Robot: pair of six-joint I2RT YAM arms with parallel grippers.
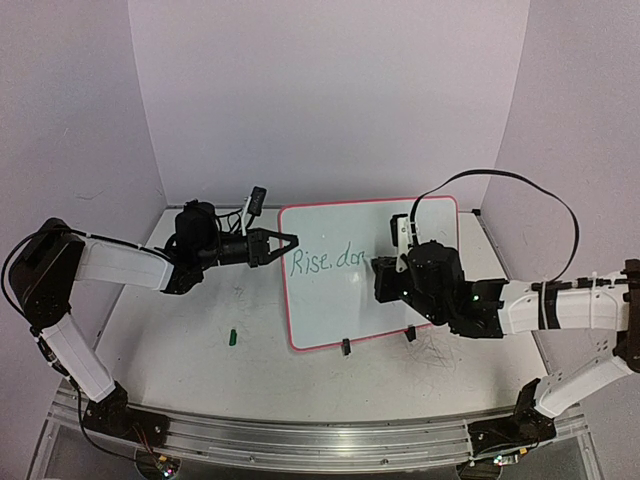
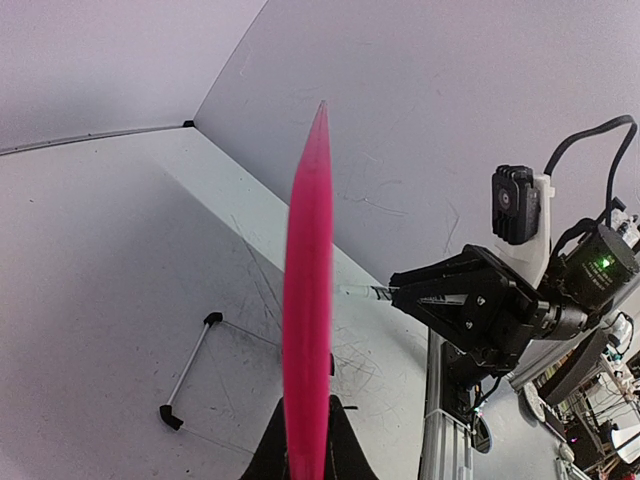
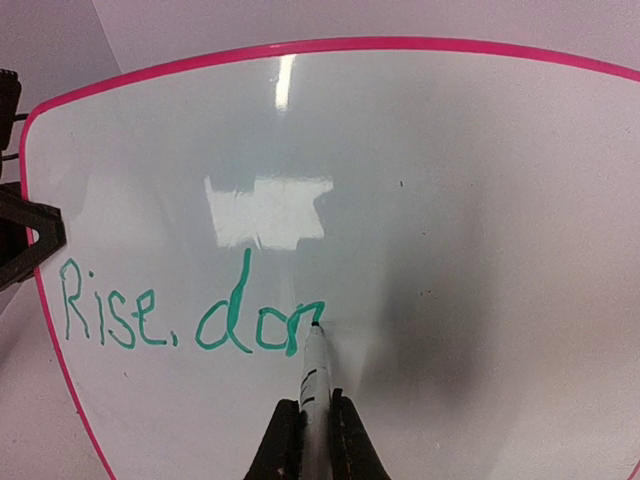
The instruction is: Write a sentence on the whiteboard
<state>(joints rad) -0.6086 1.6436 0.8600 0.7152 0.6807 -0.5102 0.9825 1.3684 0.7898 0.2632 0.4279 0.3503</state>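
The whiteboard [image 1: 335,315] stands tilted on the table, pink-framed, with green writing "Rise, don" [image 3: 190,315] on it. My left gripper [image 1: 286,243] is shut on the board's left edge; in the left wrist view its fingers [image 2: 345,430] pinch the pink frame [image 2: 306,260] seen edge-on. My right gripper [image 3: 316,405] is shut on a white marker [image 3: 315,370]. The marker's tip touches the board at the end of the "n". In the top view the right gripper [image 1: 381,276] sits in front of the board's middle. The marker [image 2: 365,292] also shows from the side.
A small green cap [image 1: 231,337] lies on the table left of the board. Two black clip feet [image 1: 345,347] hold the board's lower edge. A thin white rod with black ends [image 2: 190,370] lies behind the board. Walls enclose the table on three sides.
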